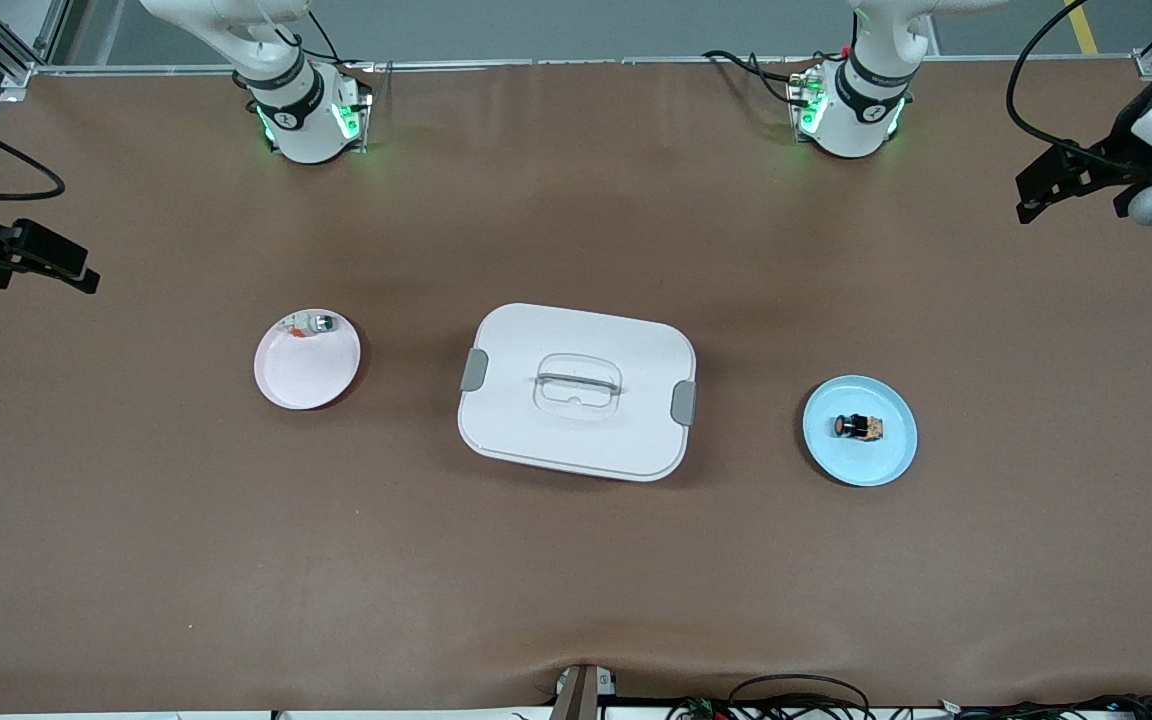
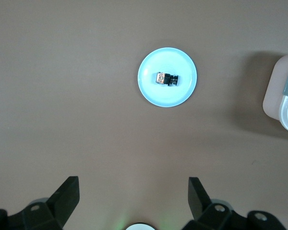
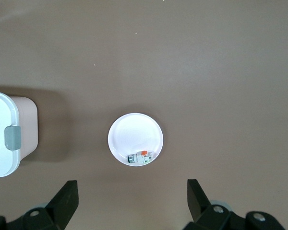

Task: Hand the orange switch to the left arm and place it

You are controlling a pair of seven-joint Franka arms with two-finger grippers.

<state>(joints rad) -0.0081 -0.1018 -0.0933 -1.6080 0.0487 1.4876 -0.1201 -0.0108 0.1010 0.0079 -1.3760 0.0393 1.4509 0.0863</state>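
Note:
The black switch (image 1: 858,427) (image 2: 167,78) lies on its side on a light blue plate (image 1: 891,455) (image 2: 156,96) toward the left arm's end of the table. The white box (image 1: 576,440) (image 2: 281,103) (image 3: 2,143) stands closed mid-table, between the two plates. My left gripper (image 1: 1036,195) (image 2: 133,184) hangs open and empty over bare table at the left arm's end, well apart from the blue plate. My right gripper (image 1: 56,262) (image 3: 132,187) hangs open and empty over bare table at the right arm's end.
A pale pink plate (image 1: 306,375) (image 3: 134,129) toward the right arm's end holds a small silvery-grey component (image 1: 311,324) (image 3: 140,157) with an orange bit. Cables (image 1: 796,695) lie along the table edge nearest the front camera. Brown tabletop (image 1: 576,580) surrounds the box.

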